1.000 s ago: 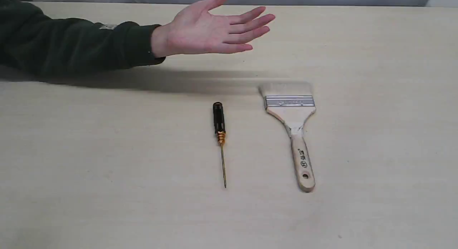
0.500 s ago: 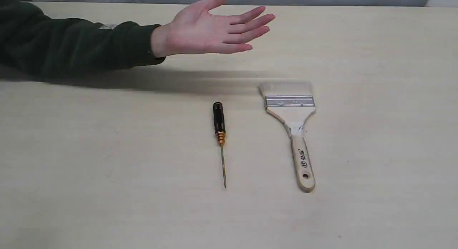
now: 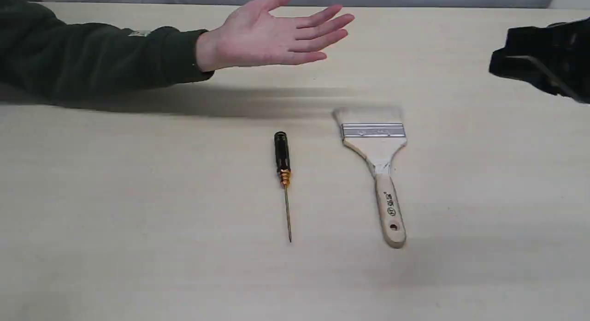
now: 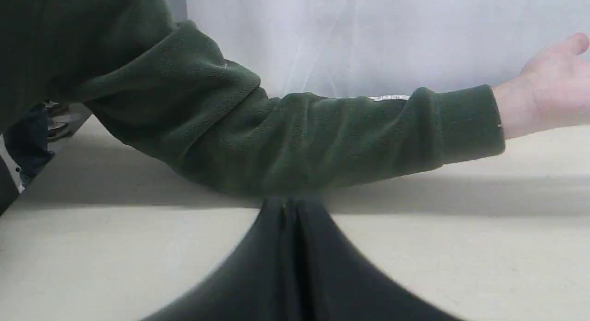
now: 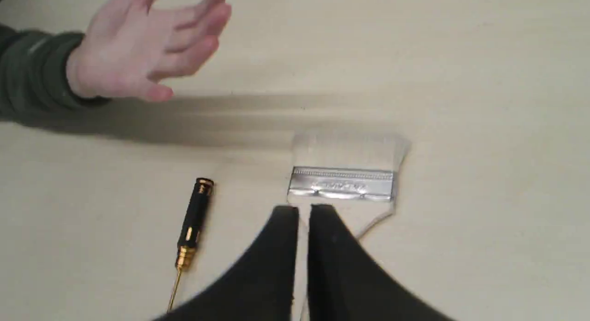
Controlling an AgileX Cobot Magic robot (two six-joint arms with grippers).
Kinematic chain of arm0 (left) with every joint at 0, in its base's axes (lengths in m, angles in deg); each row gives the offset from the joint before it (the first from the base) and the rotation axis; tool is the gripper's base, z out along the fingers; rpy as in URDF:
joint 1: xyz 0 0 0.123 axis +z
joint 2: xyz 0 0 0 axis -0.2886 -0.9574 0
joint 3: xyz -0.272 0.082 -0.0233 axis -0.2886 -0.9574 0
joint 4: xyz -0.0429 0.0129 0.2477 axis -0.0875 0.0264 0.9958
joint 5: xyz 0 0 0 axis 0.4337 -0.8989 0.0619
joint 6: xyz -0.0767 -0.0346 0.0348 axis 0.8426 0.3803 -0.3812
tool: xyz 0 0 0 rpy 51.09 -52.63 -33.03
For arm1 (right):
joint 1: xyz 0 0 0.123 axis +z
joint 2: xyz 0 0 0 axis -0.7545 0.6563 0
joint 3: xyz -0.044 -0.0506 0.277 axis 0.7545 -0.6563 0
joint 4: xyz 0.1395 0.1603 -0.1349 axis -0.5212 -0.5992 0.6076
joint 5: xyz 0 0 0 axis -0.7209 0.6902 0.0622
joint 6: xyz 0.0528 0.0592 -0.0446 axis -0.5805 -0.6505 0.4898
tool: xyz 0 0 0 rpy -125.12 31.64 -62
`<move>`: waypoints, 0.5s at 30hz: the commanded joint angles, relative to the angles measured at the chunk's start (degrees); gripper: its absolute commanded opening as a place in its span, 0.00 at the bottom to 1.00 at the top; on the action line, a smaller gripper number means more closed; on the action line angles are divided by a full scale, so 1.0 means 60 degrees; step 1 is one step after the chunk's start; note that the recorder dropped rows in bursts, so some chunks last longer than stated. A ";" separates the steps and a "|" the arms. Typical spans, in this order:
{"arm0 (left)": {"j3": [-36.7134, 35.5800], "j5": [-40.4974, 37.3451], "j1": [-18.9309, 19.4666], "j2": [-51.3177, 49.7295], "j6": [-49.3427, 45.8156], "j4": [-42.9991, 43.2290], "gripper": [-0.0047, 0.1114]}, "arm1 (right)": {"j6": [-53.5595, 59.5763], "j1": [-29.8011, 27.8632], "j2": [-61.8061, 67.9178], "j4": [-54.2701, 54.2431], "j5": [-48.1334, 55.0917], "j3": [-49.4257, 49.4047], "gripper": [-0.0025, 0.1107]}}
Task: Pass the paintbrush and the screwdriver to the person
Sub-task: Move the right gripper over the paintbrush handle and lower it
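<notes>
The paintbrush [image 3: 375,145] lies flat on the table, pale bristles toward the far side, wooden handle toward the near edge. Left of it lies the screwdriver [image 3: 282,157], black handle far, thin shaft near. The person's open hand [image 3: 272,39], palm up in a dark green sleeve, hovers over the far side of the table. My right arm [image 3: 544,58] shows at the right edge. In its wrist view my right gripper [image 5: 304,210] hangs above the brush [image 5: 343,185], empty, with only a narrow slit between its fingers; the screwdriver [image 5: 196,215] lies beside it. My left gripper [image 4: 288,201] is shut and empty, below the sleeve [image 4: 295,136].
The pale wooden table [image 3: 138,228] carries only the two tools. A white curtain [image 4: 368,35] hangs behind the table. The person's forearm [image 3: 92,62] stretches across the far left.
My right arm has come into the exterior view at the right edge. The hand has shifted very slightly. The brush and the screwdriver have not moved.
</notes>
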 commanded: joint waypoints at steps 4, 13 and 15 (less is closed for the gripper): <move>-0.0019 0.0097 -0.0062 0.0024 0.0019 -0.0047 0.04 | 0.0675 0.1490 0.1153 -0.0059 -0.0633 0.0274 0.06; -0.0019 0.0097 -0.0062 0.0024 0.0019 -0.0047 0.04 | 0.0571 0.2624 0.2245 -0.0059 -0.1221 0.0282 0.06; -0.0019 0.0120 -0.0062 0.0024 0.0019 -0.0029 0.04 | 0.0571 0.2624 0.2564 -0.0043 -0.1176 0.0282 0.06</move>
